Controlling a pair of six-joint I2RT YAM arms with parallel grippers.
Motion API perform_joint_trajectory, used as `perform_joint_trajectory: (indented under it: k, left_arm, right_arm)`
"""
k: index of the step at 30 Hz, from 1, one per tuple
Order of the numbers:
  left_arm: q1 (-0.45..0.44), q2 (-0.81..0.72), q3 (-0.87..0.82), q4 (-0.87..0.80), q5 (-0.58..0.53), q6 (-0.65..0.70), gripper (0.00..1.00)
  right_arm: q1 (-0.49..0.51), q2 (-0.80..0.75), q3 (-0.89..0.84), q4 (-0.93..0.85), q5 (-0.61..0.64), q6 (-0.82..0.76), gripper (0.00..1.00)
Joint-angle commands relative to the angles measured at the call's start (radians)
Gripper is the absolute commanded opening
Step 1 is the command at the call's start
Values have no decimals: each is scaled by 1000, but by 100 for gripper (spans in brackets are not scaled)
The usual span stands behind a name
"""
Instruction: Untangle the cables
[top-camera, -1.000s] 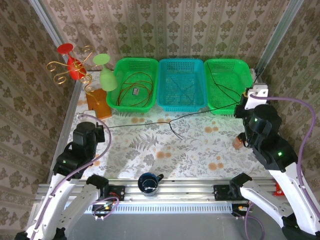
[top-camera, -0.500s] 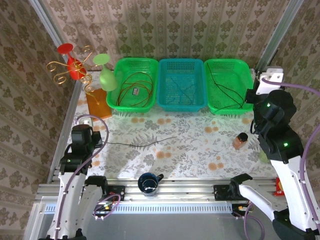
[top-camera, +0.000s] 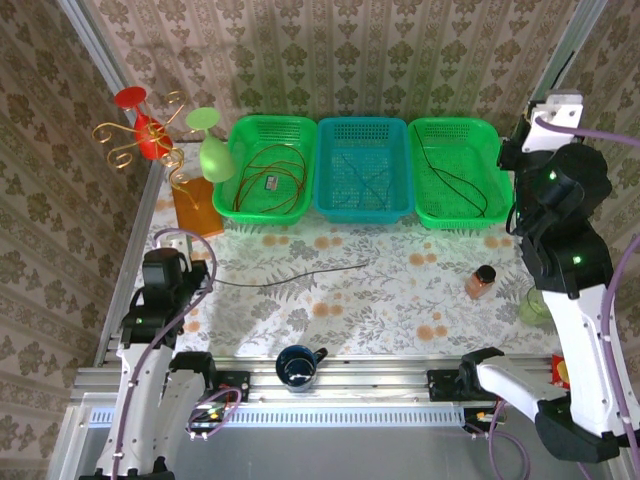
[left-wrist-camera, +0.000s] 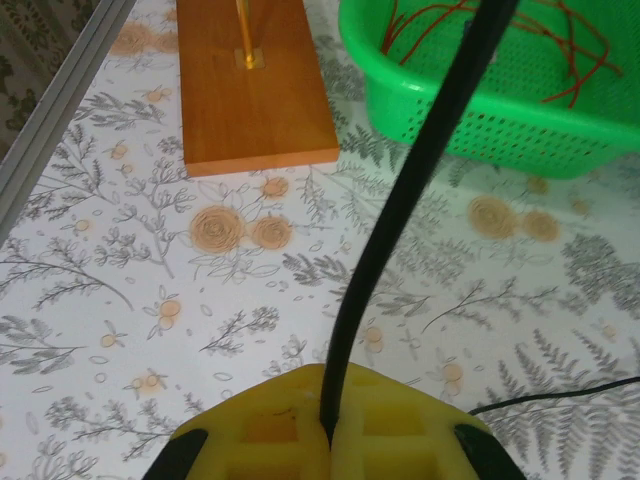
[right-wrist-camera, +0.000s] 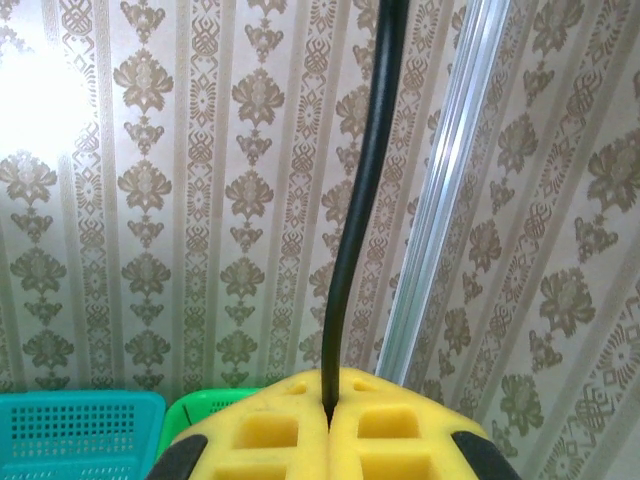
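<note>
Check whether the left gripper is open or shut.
Shut: in the left wrist view the left gripper has its yellow pads meeting, pinching a black cable.

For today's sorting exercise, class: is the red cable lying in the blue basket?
No, the red cable lies coiled inside the left green basket.

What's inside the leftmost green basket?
The left green basket holds a coiled red-brown cable with a small tag-like piece; anything beneath the coil cannot be made out.

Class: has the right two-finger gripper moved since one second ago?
Yes. The right gripper moved farther back, from the near right corner of the rightmost green plastic basket to its far right corner.
</note>
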Motion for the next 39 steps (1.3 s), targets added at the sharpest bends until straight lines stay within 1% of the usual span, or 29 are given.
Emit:
perform_joint_trajectory:
  k: [1,9,17,21,23,25,28,31,35,37,39]
  left_arm:
    - [-25,-21,14,39,34,-55,0]
    - [-118,-21,19,52,-9,-104,0]
    - [-162,-15,25,36,-31,-133,0]
    - [-183,-15,28,33,-40,-149,0]
    - [-194,-16,32,29,-43,-155,0]
    - [-207,-16,33,21,-48,-160,0]
    - [-228,-15,35,10,-59,-171,0]
    - [-253,-15,30,7,-79,-189,0]
    - [-290,-14,21,24,-106,-214,0]
    - [-307,-9,21,29,-115,-216,0]
    - [-322,0,28,27,-126,-214,0]
  right_arm:
    - [-19,45,74,71,-27,-12,0]
    - [-27,218,192,119,-69,118,0]
    - [-38,479,454,117,-79,88,0]
    - [-72,552,540,127,-77,99,0]
    - [-94,580,557,137,-74,99,0]
    - [-115,597,537,155,-67,88,0]
    - [-145,601,442,193,-47,89,0]
    - [-150,588,285,219,-61,77,0]
    - [-150,573,79,193,-62,153,0]
    - [-149,574,-12,199,-55,168,0]
    - [-152,593,-68,200,-42,166,0]
